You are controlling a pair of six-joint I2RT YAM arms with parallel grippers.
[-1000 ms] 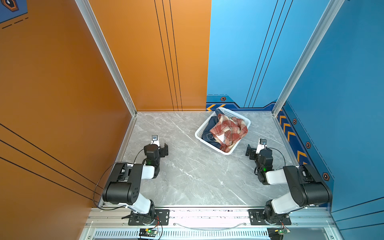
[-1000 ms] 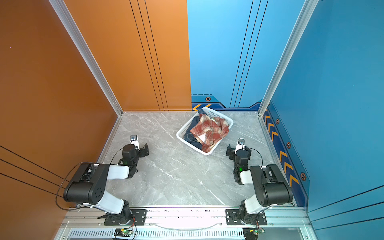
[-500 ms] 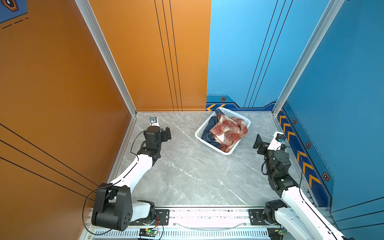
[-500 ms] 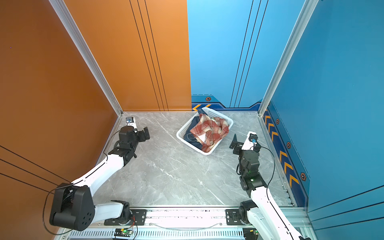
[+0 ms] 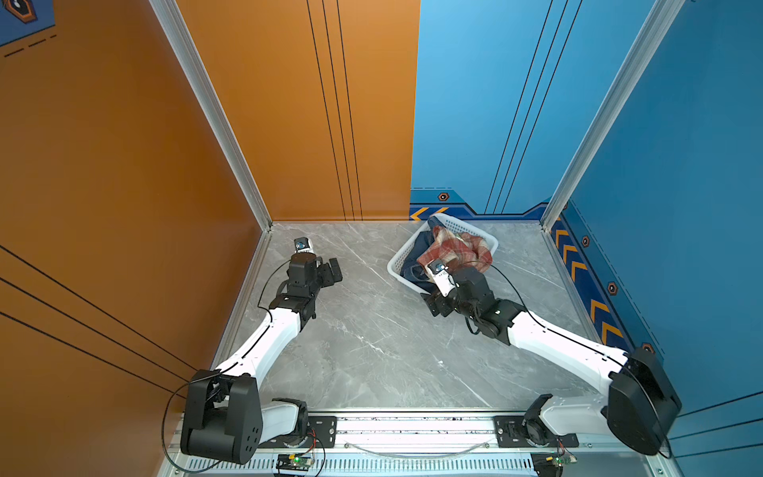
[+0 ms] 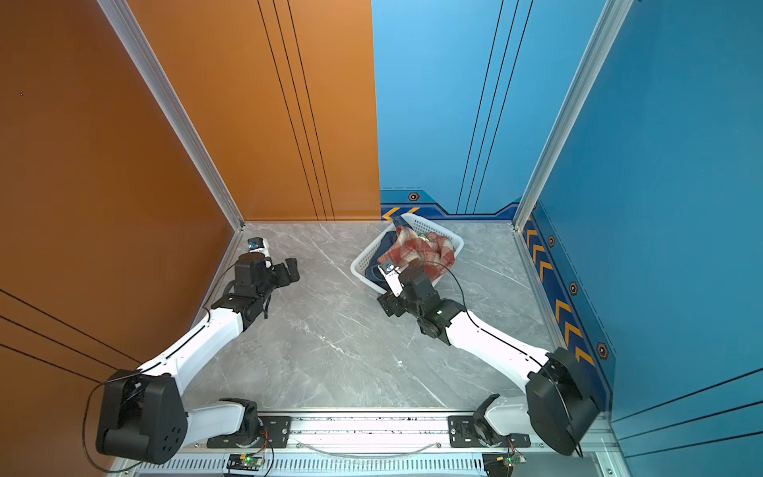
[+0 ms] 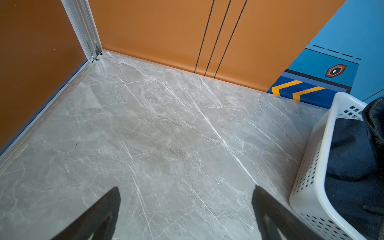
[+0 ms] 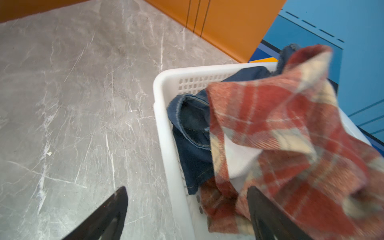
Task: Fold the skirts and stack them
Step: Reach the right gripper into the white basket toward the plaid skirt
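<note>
Half a second ago the right arm stood off the right side of the white perforated plastic basket point(image 5: 475, 230). It has since swung across to the basket's near corner. The cloth inside has not shifted, and the left arm has risen but barely moved sideways.

The red-and-cream plaid skirt point(image 8: 280, 116) lies crumpled on top of the heap in the basket, and in both top views one end spills over the rim on the side nearer the right arm. Under and beside it, the dark blue denim skirt point(image 8: 195, 145) fills the left part of the basket, with a piece poking up over the far corner. A patch of plain white cloth point(image 8: 239, 160) shows under a plaid fold; whether it is a lining or another garment cannot be told.

The right fingers point(image 8: 268, 214) are spread wide and grip nothing. In the right wrist view one finger stands over the bare grey marble-patterned table point(image 8: 72, 104) outside the basket wall. The other stands over the plaid skirt's lower edge inside, with the rim between them. Whether that finger touches the plaid cannot be told.

The left fingers point(image 7: 99, 214) are also spread wide and empty, above bare table well left of the basket and well apart from both skirts. The basket sits toward the back of the table, right of middle, near the blue wall.
</note>
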